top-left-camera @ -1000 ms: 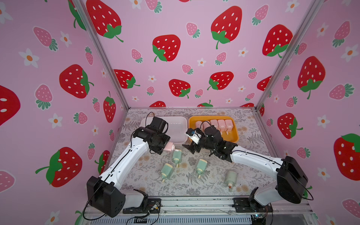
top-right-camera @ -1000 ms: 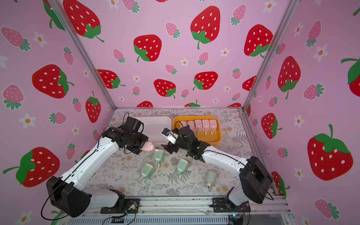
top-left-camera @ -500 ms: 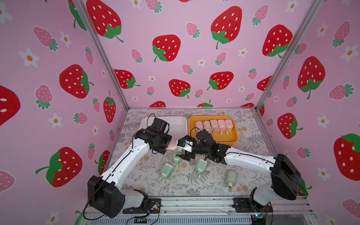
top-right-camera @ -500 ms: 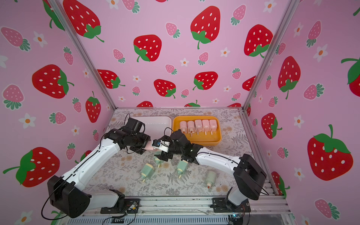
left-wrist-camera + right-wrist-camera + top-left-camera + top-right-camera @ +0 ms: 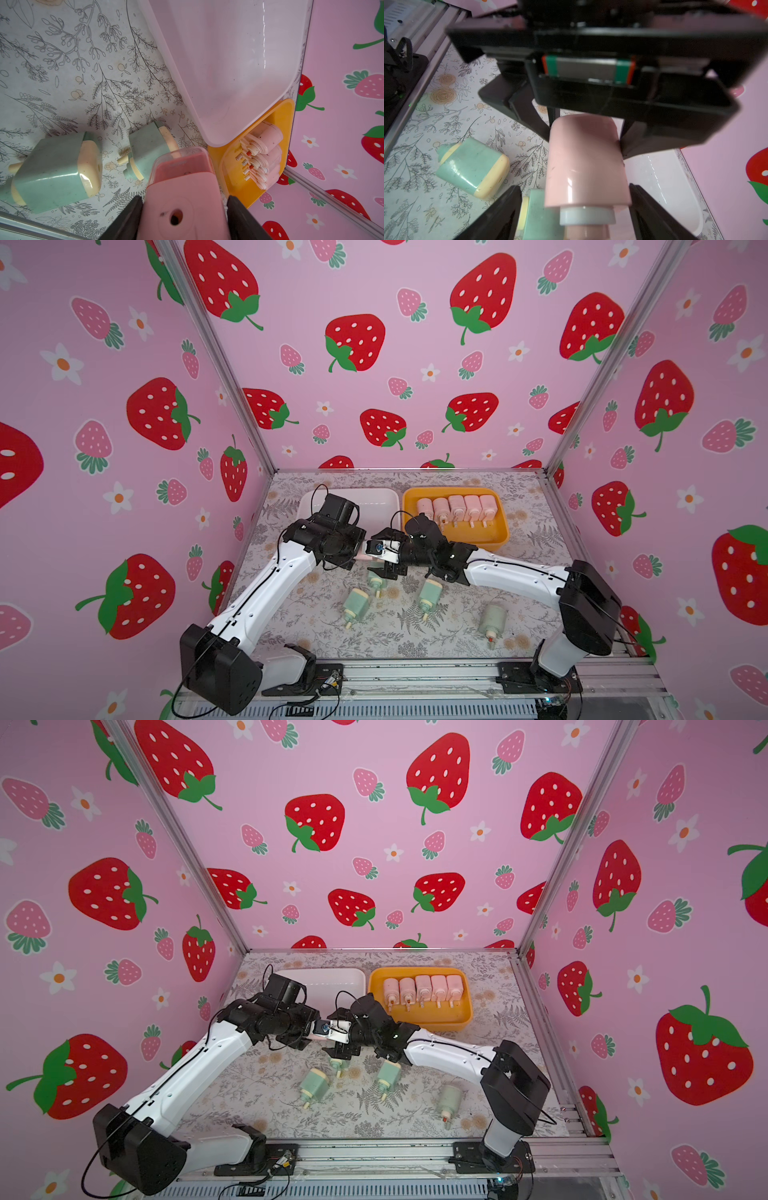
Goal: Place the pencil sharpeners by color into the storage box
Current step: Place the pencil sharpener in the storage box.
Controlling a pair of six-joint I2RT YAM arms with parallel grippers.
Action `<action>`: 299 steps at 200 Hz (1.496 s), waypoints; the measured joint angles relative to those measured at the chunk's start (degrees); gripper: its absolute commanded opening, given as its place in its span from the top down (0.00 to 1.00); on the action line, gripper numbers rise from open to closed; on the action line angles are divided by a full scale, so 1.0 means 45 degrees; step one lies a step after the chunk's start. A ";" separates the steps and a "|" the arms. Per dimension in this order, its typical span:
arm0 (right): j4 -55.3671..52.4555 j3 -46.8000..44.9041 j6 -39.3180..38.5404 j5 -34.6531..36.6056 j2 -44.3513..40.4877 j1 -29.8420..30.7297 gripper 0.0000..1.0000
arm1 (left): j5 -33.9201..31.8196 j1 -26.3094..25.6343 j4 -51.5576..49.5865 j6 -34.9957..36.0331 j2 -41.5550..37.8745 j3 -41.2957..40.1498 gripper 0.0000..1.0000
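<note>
Handover in mid-air. The pink sharpener [image 5: 585, 164] appears to hang clear of the mat [image 5: 457, 639], bridging the two tools. The left gripper [image 5: 185, 200] pinches its blunt end, one finger on each side face. The right gripper [image 5: 574, 188] meets it head-on with its jaws spread around the collar end. There is a clear gap on one side, and the other finger [image 5: 645, 207] is close to or just touching the body. No squeeze is visible. Collar and knob point back toward the right palm.

Judgement: the step in hand is passing this pink one to the right arm, which is nearer the orange tray [image 5: 498, 537].

To do it well:
- Centre the right jaws on the body first, so closing does not shove it sideways out of the left pinch.
- Close on the flat pink faces, forward of the collar, which is round and probably slippery.
- The left fingers part only once the right grip is firm, then back straight out.
- No dipping: a green sharpener [image 5: 539, 218] lies directly under the right fingers, and a second green sharpener [image 5: 471, 166] lies just beside them.

Further out, five pink sharpeners [image 5: 457, 508] stand in a row in the orange tray behind the right wrist, with bare floor in front of the row. The white tray [image 5: 374, 506] behind the left gripper shows no sharpener.
</note>
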 measured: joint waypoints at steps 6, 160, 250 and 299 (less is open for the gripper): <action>-0.0005 0.0000 -0.0141 0.0010 0.0029 0.0024 0.20 | 0.0000 0.0000 0.0010 -0.0034 0.0000 -0.0049 1.00; -0.0520 0.1001 -0.0976 0.0097 0.0641 0.0092 0.84 | -0.0034 -0.0019 0.0029 -0.0233 -0.0005 -0.0121 1.00; -0.0588 0.1025 -0.1005 0.0141 0.0641 0.0039 1.00 | -0.0243 -0.0044 0.0126 0.0340 0.0034 -0.0107 0.11; -0.1093 0.1020 -0.0874 -0.0097 0.0636 -0.0301 1.00 | -0.1010 -0.0083 0.0189 0.1336 0.0087 0.0330 0.00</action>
